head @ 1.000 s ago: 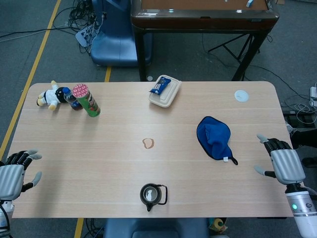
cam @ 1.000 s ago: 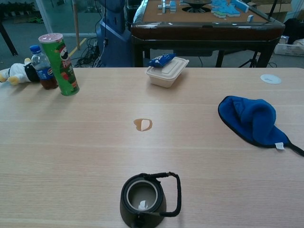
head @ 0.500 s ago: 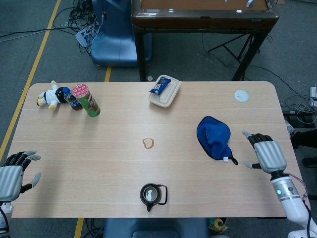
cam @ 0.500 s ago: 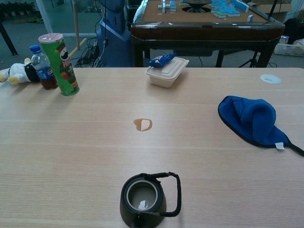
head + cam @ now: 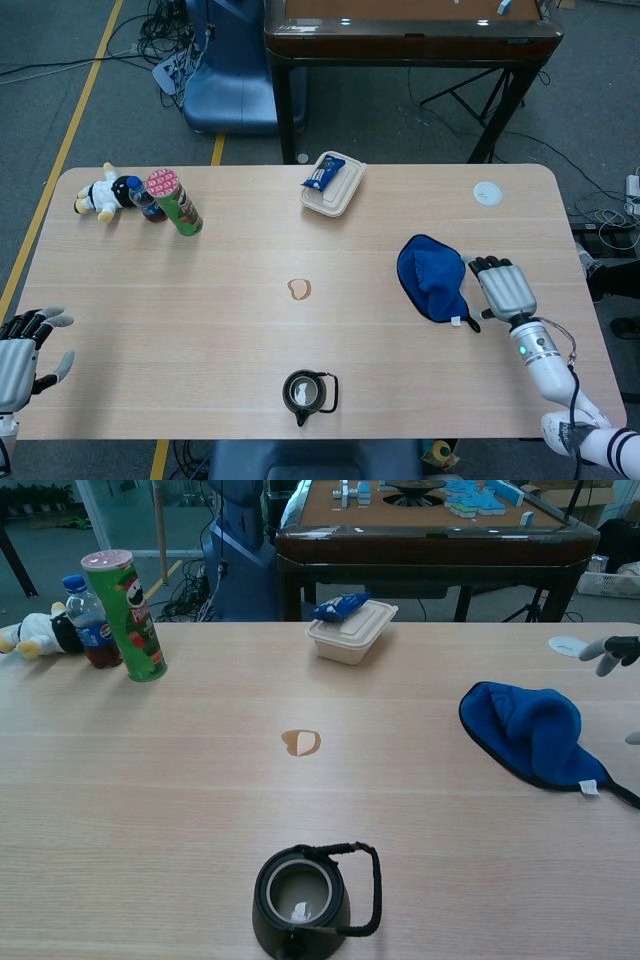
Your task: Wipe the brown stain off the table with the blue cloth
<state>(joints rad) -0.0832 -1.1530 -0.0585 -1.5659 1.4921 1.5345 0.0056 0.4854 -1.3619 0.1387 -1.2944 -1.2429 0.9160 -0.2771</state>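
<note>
my right hand (image 5: 503, 290) hung just beside the blue cloth (image 5: 432, 276), at its right edge, fingers apart and holding nothing; from the chest view only a couple of fingertips (image 5: 606, 650) showed at the frame's edge. my left hand (image 5: 17, 360) sat off the near left corner of the table (image 5: 200, 330), fingers spread, empty too.

the cloth lay in a soft heap on the right half of the table, well apart from the brown stain (image 5: 299, 289), which sat near the middle. a dark trim ran round the cloth's edge, and a small white tag (image 5: 455, 321) and a thin dark loop trailed off its near corner.

i judged it light and limp, likely fleecy, with nothing stiff in it. it would bunch and sag rather than slide as one piece, so pinching the tag or the trim would only drag a tail. better, i thought, to come down on the thick bunched middle and gather a good fold into the palm, leaving a pad beneath for wiping. a black kettle (image 5: 307, 393) stood on the near side of the stain, well apart from it.
</note>
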